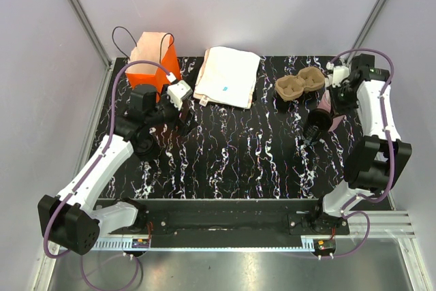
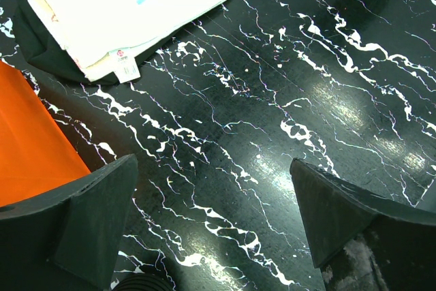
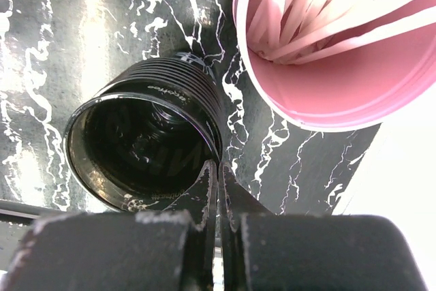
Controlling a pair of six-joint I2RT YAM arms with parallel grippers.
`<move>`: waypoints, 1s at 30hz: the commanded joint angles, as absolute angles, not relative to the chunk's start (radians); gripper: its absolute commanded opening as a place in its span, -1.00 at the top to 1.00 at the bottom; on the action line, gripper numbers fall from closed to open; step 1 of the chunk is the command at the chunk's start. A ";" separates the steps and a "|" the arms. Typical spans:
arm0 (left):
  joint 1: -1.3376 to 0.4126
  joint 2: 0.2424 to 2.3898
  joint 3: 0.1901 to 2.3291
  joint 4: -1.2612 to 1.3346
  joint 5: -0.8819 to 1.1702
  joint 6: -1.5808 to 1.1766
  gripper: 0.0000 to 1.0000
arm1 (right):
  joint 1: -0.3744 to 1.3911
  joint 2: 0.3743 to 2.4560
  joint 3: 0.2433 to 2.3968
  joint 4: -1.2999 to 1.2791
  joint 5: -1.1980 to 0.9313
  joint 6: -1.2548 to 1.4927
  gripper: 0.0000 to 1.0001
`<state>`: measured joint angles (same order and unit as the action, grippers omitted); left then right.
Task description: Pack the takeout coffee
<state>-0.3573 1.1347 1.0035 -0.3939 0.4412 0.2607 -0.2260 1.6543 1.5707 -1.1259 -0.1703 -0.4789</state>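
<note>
The takeout coffee (image 3: 139, 144) is a small black ribbed cup, seen from its open mouth in the right wrist view. My right gripper (image 3: 219, 165) is shut on its rim, one finger inside the mouth and one outside. In the top view the cup (image 1: 315, 120) is at the right of the table, just below the right gripper (image 1: 325, 114). My left gripper (image 2: 212, 165) stands wide open over bare marble at the left, nothing between its fingers (image 2: 95, 216). In the top view the left gripper (image 1: 185, 114) is beside the orange bag.
A pink cup (image 3: 327, 66) of white sticks stands right beside the black cup. A brown cardboard cup carrier (image 1: 300, 85) lies behind it. An orange paper bag (image 1: 153, 59) stands at the back left, and a folded white bag (image 1: 228, 76) lies at the back centre.
</note>
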 commanded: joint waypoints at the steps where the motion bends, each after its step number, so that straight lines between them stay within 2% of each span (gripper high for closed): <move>1: -0.360 1.140 0.999 -0.341 0.460 0.256 -0.98 | -0.232 1.644 1.641 -1.149 -0.202 -0.483 1.00; 30: -0.359 1.143 1.000 -0.341 0.465 0.253 -0.98 | -0.230 1.626 1.956 -1.345 -0.304 -0.451 1.00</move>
<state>-0.3573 1.1351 1.0035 -0.3939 0.4416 0.2581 -0.2272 1.6547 1.8862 -1.2938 -0.2573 -0.4667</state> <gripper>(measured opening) 0.987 0.011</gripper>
